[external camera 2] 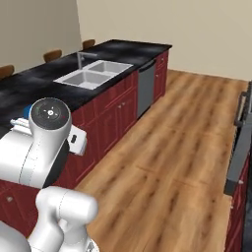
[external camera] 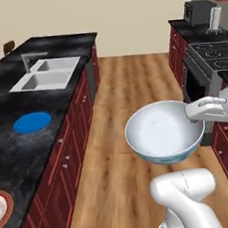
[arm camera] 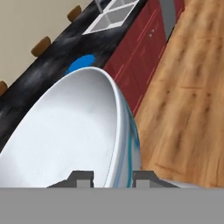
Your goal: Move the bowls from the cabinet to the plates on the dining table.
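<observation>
White bowl [arm camera: 74, 131] clamped by its rim in the nearly closed gripper [arm camera: 113, 177], over wood floor [external camera: 130, 109]; blue plate [external camera: 32, 122] on the dining table [external camera: 4, 103], sink [external camera: 46, 73] beyond

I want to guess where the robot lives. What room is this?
Most likely a kitchen: there is a double sink in a long black counter, a stove across the wooden floor, and red drawers.

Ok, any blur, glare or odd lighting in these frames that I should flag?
Left base view: the white bowl is sharp and evenly lit, no glare. Right base view: the arm is crisp, the floor softly textured. Hand view: the bowl's wall looms close and stretched, the blue plate beyond it slightly soft.
</observation>
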Motion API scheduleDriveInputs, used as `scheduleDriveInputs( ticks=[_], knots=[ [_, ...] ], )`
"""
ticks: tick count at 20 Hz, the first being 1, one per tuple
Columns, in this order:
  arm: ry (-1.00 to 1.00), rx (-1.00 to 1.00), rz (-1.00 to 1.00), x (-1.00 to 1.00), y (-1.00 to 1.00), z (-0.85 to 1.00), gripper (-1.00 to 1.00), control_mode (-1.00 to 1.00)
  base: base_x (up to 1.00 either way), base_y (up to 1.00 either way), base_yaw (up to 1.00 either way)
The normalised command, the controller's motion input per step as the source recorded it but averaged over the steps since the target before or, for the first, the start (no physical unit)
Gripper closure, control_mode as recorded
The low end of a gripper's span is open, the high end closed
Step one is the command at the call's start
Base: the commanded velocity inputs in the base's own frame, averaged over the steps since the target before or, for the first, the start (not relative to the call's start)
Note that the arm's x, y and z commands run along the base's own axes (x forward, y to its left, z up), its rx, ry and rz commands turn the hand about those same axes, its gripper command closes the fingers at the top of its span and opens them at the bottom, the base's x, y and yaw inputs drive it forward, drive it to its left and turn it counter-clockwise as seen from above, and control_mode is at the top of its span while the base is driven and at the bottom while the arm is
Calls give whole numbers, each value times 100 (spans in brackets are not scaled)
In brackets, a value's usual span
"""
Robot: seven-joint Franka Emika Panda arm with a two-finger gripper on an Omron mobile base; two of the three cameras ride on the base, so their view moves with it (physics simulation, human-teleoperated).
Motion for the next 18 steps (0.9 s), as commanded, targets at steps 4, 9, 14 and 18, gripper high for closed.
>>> scheduleDriveInputs(
  ticks=[4,9,14,18],
  knots=[
    [0,0,0,0,0,0,100,100,22,0,37],
    [0,0,0,0,0,0,100,100,21,0,37],
    [0,0,0,0,0,0,100,100,19,0,37],
    [0,0,0,0,0,0,100,100,19,0,37]
  ],
)
